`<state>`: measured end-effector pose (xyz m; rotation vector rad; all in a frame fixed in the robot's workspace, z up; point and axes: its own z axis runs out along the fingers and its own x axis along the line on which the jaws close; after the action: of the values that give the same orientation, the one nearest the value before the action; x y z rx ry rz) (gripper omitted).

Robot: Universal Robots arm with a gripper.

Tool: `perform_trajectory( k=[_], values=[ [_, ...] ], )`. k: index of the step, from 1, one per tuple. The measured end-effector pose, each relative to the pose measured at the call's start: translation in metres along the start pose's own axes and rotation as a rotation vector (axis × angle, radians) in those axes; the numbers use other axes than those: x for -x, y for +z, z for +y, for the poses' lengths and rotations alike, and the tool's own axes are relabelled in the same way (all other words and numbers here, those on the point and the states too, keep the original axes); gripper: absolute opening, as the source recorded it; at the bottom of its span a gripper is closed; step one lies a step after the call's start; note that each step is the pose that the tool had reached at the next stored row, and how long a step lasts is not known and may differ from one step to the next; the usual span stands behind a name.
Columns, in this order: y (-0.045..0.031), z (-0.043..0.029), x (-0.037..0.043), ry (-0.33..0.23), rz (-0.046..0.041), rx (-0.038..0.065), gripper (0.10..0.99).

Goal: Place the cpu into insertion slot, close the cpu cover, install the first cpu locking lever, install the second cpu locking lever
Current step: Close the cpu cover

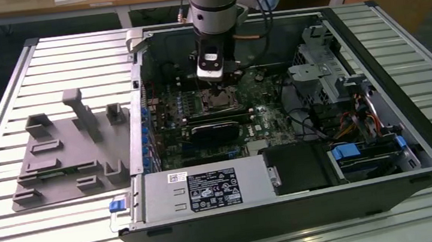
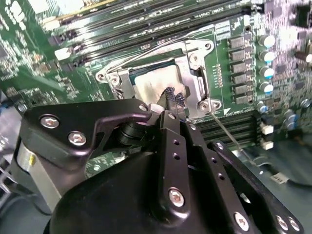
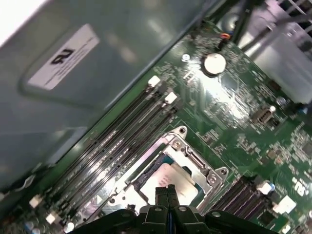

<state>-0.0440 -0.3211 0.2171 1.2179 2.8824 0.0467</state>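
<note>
The gripper (image 1: 216,80) hangs inside the open computer case (image 1: 290,215) at upper centre of the exterior view, with the rear wall close behind it and open board on either side. Its fingertips (image 3: 163,194) are pressed together on nothing, just above the cpu (image 2: 151,83) — pale silver top, partly masked by them in both wrist views. The cpu lies in the socket, framed by the cpu cover (image 2: 191,70) — latching cannot be judged.

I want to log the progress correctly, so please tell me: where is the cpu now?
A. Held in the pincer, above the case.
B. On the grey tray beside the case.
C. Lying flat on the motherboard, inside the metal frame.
C: in the second wrist view the cpu lies flat on the motherboard, framed by the cpu cover, with the pincer shut just above it.
</note>
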Motion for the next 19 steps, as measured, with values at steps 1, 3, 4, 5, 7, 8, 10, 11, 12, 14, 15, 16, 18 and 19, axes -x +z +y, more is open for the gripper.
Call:
perform_trajectory(
  k=[1, 3, 4, 5, 7, 8, 10, 11, 12, 14, 15, 16, 18, 19],
  values=[
    [0.0001, 0.0000, 0.0000, -0.018, 0.0006, 0.000, 0.102],
    [0.0002, 0.0000, 0.0000, -0.055, 0.0016, 0.000, 0.102],
    [0.0003, 0.0000, 0.0000, -0.073, 0.0019, 0.000, 0.102],
    [0.0003, 0.0000, 0.0000, -0.090, 0.0023, 0.000, 0.102],
    [0.0005, 0.0000, 0.0000, -0.124, 0.0031, 0.001, 0.102],
    [0.0006, 0.0000, 0.0000, -0.143, 0.0036, 0.001, 0.102],
    [0.0006, -0.0001, 0.0000, -0.178, 0.0046, 0.001, 0.102],
    [0.0007, -0.0001, 0.0000, -0.196, 0.0052, 0.001, 0.102],
    [0.0008, -0.0001, 0.0000, -0.215, 0.0058, 0.001, 0.102],
    [0.0010, -0.0001, 0.0000, -0.251, 0.0070, 0.001, 0.102],
    [0.0011, -0.0001, 0.0000, -0.270, 0.0075, 0.001, 0.102],
    [0.0011, -0.0001, 0.0000, -0.288, 0.0082, 0.001, 0.102],
    [0.0013, -0.0001, 0.0000, -0.325, 0.0094, 0.001, 0.102],
    [0.0014, -0.0001, 0.0000, -0.342, 0.0100, 0.001, 0.102]
  ],
)
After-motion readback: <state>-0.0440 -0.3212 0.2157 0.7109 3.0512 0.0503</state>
